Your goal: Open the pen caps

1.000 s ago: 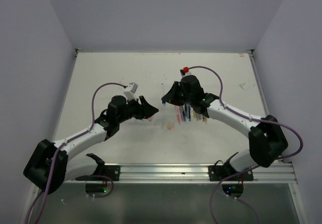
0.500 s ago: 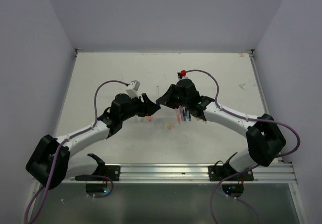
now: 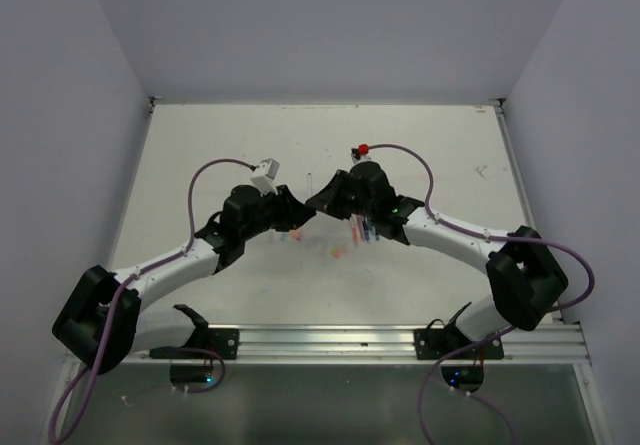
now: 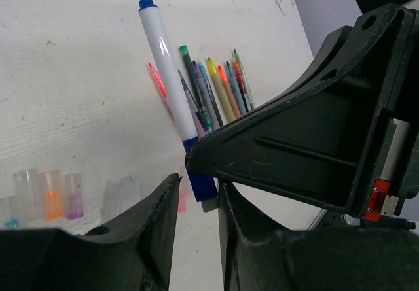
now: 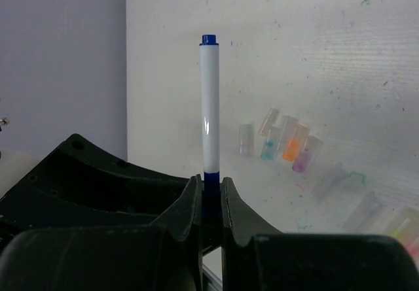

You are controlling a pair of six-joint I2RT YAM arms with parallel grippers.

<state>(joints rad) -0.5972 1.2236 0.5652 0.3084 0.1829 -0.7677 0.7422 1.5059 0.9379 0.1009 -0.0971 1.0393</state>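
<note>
1. A second ago the left arm [image 3: 170, 265] and the right arm [image 3: 450, 233] held their jaws apart above the table [image 4: 78, 95]. They have since closed that gap, and in the top view the two sets of jaws now meet nose to nose.
2. The right jaws are pinched shut on a white pen [image 5: 209, 101], gripping it low down where the barrel turns blue. The white barrel stands straight out ahead of these jaws, with a small blue plug at its far tip.
3. The left jaws are parted by a narrow gap and hold nothing. What looks like the pen's blue cap [image 4: 201, 185] pokes out below the right jaws and sits at the mouth of the left jaws, between their tips. The right arm's finger crowds the view, so whether the cap touches either left finger cannot be told.
4. Beyond the left jaws, past the held pen, the other pens [image 4: 216, 95] lie fanned on the table. The loose caps [image 4: 52, 196] stand off to the left of the left jaws, so several pens seem to be opened already.
5. The approach looks finished. The next move is probably for the left jaws to close on the cap, then for the arms to pull apart along the pen. The right jaws sit very near the blue part, so if both sets grip the cap it may not come off.
</note>
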